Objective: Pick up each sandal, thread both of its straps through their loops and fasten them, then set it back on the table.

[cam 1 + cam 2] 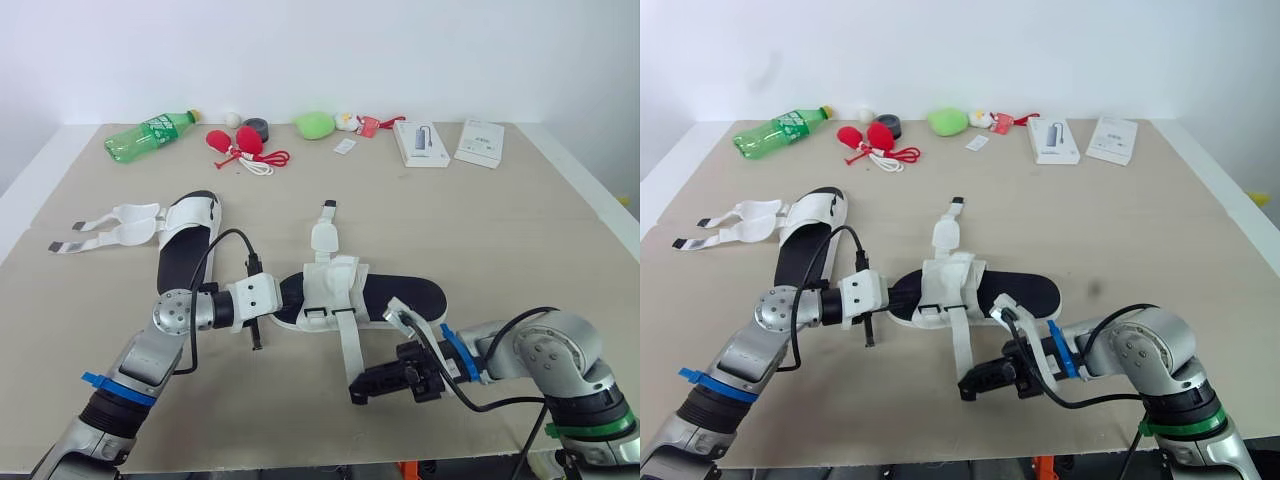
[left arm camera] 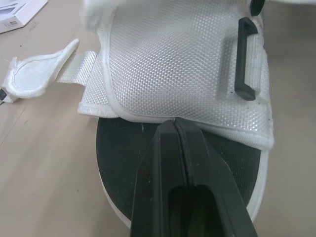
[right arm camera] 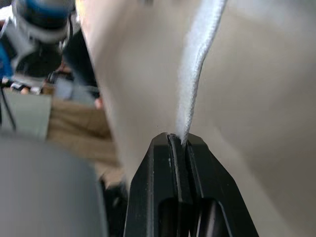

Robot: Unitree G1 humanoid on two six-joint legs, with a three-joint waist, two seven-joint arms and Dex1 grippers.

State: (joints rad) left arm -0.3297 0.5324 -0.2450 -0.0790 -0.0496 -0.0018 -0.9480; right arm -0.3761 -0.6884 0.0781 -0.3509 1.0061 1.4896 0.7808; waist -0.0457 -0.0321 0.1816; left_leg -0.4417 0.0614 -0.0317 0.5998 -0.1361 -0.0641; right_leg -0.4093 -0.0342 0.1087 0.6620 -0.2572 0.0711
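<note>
Two sandals on the tabletop [image 1: 500, 230]. The near sandal [image 1: 400, 295] lies crosswise in the middle. The other sandal [image 1: 185, 245] sits to my left with its loose straps [image 1: 110, 225] splayed outward, not yet fastened.

Left tool [image 2: 174, 126] is clenched, with its tips down on the black insole right at the hem of the mesh upper. I read that as pinning the sole so it won't skid under a pull. I can't tell whether it nips any fabric.

Right tool [image 3: 177, 139] is pinched tight on the long strap [image 1: 349, 345], which is drawn out from the upper toward the near edge. Whether it already passes through the black loop [image 2: 245, 59] I can't tell.

Room to move: the right tool is close to the near tabletop edge, so little travel remains that way. There is open surface to the right and beyond. The bottle [image 1: 150, 135] and other clutter along the far edge are well apart.
</note>
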